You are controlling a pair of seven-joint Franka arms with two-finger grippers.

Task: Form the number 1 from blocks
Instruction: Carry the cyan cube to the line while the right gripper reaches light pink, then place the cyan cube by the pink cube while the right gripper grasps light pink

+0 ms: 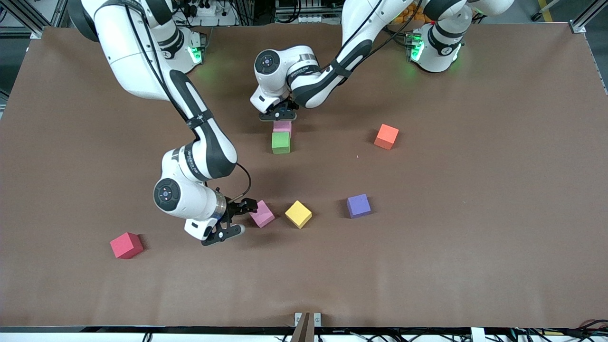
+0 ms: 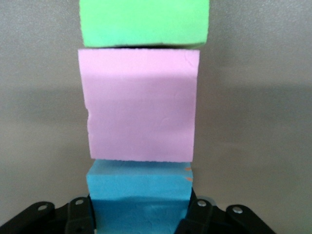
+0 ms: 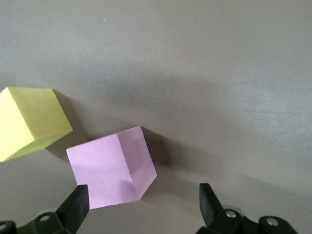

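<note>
My left fingers pinch a blue block; my right fingers stand spread at a pink one.

My left gripper sits at the row's twelve o'clock end, its fingers pressed onto the blue block, which touches the pink block; at that one's six o'clock the green block touches it, so the three form a straight line on the worktop. My right gripper is low over the worktop, fingers wide apart, with the second pink block just beside them, lying tilted. The yellow block is just beside that at three o'clock, the purple block farther along. The red block lies toward my right arm's end, the orange block toward my left arm's.
</note>
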